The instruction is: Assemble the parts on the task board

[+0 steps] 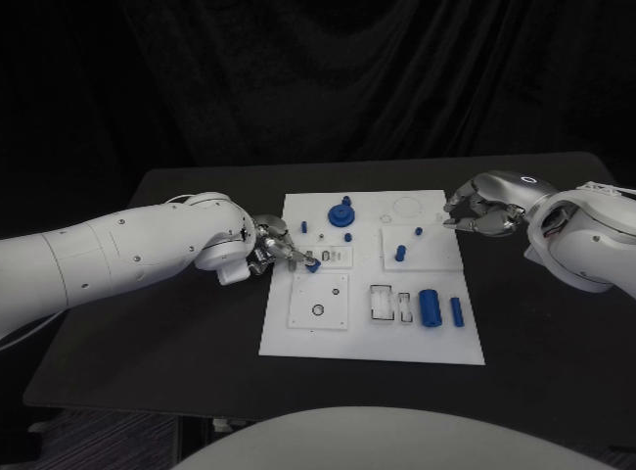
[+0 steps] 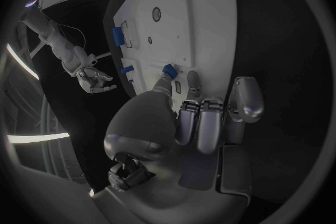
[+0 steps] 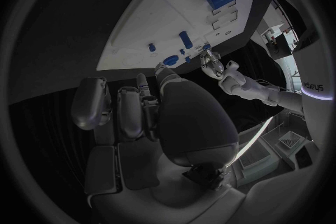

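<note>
Black worktop (image 1: 163,323), head view: the white task board (image 1: 297,338) lies at mid-frame, looking about square.

My left hand (image 1: 279,248): at the board's left edge, mid-height. Its thumb tip touches a small blue part (image 1: 314,263) just over the board surface; in the left wrist view the same small blue part (image 2: 168,71) sits at the tip of my thumb (image 2: 192,83) against the white plate.

My right hand (image 1: 477,213): at the board's upper right corner, over the dark worktop just beside the board edge. Fingers curled inward; I cannot tell whether anything is between them.

Parts on the board, head view:
- blue round knob piece (image 1: 342,211), upper centre;
- small blue peg (image 1: 302,226), left of the knob piece;
- small blue peg (image 1: 347,237), just below the knob piece;
- blue pin (image 1: 400,254), upright, centre right;
- small blue stud (image 1: 419,232), above the pin;
- large blue cylinder (image 1: 430,306), lower right, lying flat;
- slim blue bar (image 1: 457,311), just right of the cylinder.
</note>
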`<state>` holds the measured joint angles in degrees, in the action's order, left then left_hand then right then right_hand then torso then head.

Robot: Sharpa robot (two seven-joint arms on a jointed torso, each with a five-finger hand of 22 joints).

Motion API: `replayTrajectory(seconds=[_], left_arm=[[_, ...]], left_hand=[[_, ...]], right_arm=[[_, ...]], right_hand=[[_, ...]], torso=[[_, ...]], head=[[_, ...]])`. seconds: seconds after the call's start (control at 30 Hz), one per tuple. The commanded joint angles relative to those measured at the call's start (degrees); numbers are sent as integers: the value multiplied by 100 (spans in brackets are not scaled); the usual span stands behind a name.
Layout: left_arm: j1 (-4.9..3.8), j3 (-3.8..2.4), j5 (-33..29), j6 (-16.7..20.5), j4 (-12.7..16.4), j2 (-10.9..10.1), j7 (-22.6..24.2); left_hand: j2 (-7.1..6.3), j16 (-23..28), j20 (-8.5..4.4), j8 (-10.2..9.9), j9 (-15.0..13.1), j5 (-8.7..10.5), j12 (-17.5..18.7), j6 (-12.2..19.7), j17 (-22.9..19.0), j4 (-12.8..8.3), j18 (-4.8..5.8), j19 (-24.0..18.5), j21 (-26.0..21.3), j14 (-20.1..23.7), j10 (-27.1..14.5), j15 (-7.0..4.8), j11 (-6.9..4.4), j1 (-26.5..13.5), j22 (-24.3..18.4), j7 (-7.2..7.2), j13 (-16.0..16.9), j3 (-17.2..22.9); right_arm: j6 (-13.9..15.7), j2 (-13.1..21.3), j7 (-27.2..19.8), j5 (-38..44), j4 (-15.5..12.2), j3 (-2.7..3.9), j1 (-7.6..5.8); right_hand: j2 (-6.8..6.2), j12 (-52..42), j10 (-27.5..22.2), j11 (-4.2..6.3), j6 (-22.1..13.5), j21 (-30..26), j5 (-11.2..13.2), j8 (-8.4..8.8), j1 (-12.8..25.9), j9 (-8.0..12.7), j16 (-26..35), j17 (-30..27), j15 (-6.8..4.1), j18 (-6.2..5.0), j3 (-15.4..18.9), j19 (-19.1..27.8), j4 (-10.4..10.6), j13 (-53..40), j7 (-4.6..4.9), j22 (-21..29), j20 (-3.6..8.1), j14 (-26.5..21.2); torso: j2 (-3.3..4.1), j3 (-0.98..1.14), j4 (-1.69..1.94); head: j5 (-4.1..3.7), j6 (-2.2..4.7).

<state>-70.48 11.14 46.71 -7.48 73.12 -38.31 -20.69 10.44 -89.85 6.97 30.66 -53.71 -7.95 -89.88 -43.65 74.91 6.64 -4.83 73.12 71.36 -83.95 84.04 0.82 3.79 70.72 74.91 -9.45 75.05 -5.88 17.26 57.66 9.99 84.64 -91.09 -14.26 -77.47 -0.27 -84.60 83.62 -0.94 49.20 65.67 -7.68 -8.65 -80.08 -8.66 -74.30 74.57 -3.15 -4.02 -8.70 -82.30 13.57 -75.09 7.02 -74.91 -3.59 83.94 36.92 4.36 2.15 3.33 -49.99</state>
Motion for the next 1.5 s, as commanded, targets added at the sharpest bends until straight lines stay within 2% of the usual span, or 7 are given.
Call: replayTrajectory(seconds=[0.03, 0.3, 0.4, 0.53, 1.0, 1.1, 1.5], left_arm=[[144, 101, 211, 227, -61, 28, -319], [144, 101, 211, 280, -74, 14, -262], [144, 101, 211, 288, -79, 9, -223], [144, 101, 211, 284, -83, 5, -190], [144, 101, 211, 193, -114, -29, -107], [144, 101, 211, 160, -124, -39, -61], [144, 101, 211, -94, -217, -72, 271]], left_hand=[[161, -15, -7, -1373, 29, -45, -11, 165, 1509, -300, -68, 51, -14, -605, 593, -35, -49, 125, 323, 210, 1493, 348], [172, -15, -22, -1379, 95, -131, -9, 154, 1509, -358, -68, 61, -22, -605, 590, -52, -66, 221, 334, 226, 1492, 440], [193, -15, -32, -1479, 237, -247, 1, 242, 1509, -434, -69, 59, -45, -605, 575, -55, -55, 332, 342, 201, 1483, 594], [107, -15, -19, -1570, 442, -316, -1, 208, 1509, -519, -67, 60, -63, -605, 578, -31, -33, 389, 357, 178, 1484, 731], [19, -15, -9, -1588, 555, -310, 4, 149, 1509, -584, -70, 56, -82, -605, 569, -26, -28, 411, 365, 172, 1479, 805], [-24, -15, -3, -1628, 650, -414, 18, 145, 1509, -637, -77, 31, -119, -605, 548, -17, -17, 429, 361, 158, 1467, 890], [-323, -15, 100, -2075, 1551, -448, 38, 168, 1509, -856, -80, -10, -196, -605, 512, 95, 111, 325, 453, 10, 1449, 1773]], right_arm=[[-73, 10, 105, 12, -2, 4, 14], [-110, 11, 104, 12, -3, 4, 15], [-126, 12, 104, 12, -2, 4, 15], [-147, 11, 104, 12, -1, 4, 17], [-209, 15, 120, 12, 2, 4, 27], [-220, 17, 124, 12, 3, 4, 27], [-246, 23, 137, -6, 4, 4, 32]], right_hand=[[37, 43, -26, -26, 42, -36, -41, 13, -19, 8, 38, -8, 39, -98, -3, 42, -26, -661, -17, -666, 18, 192], [51, 50, -35, -25, 67, -53, -84, 11, -46, 11, 51, -21, 38, -100, -23, 45, -50, -653, -21, -664, 17, 187], [59, 52, -38, -23, 82, -71, -146, 17, -85, 17, 56, -25, 36, -103, -50, 48, -86, -651, -22, -661, 18, 185], [63, 54, -41, -23, 93, -81, -175, 18, -100, 19, 60, -29, 37, -104, -62, 50, -101, -648, -22, -659, 18, 183], [66, 65, -54, -22, 118, -101, -209, 16, -126, 21, 80, -48, 36, -107, -81, 54, -128, -634, -25, -655, 19, 177], [66, 65, -54, -22, 118, -101, -209, 16, -126, 21, 80, -48, 36, -107, -81, 54, -128, -634, -25, -655, 19, 177], [78, 68, -58, -23, 111, -114, -256, 37, -163, 34, 85, -53, 36, -108, -116, 54, -165, -631, -20, -655, 20, 174]], torso=[[-1, 2, -4], [2, 2, -3], [1, 3, -2], [-1, 3, -2], [0, 2, -2], [0, 2, -2], [-1, 2, -3]], head=[[10, -1], [8, -1], [7, -1], [14, -1], [23, -1], [27, -1], [39, -1]])
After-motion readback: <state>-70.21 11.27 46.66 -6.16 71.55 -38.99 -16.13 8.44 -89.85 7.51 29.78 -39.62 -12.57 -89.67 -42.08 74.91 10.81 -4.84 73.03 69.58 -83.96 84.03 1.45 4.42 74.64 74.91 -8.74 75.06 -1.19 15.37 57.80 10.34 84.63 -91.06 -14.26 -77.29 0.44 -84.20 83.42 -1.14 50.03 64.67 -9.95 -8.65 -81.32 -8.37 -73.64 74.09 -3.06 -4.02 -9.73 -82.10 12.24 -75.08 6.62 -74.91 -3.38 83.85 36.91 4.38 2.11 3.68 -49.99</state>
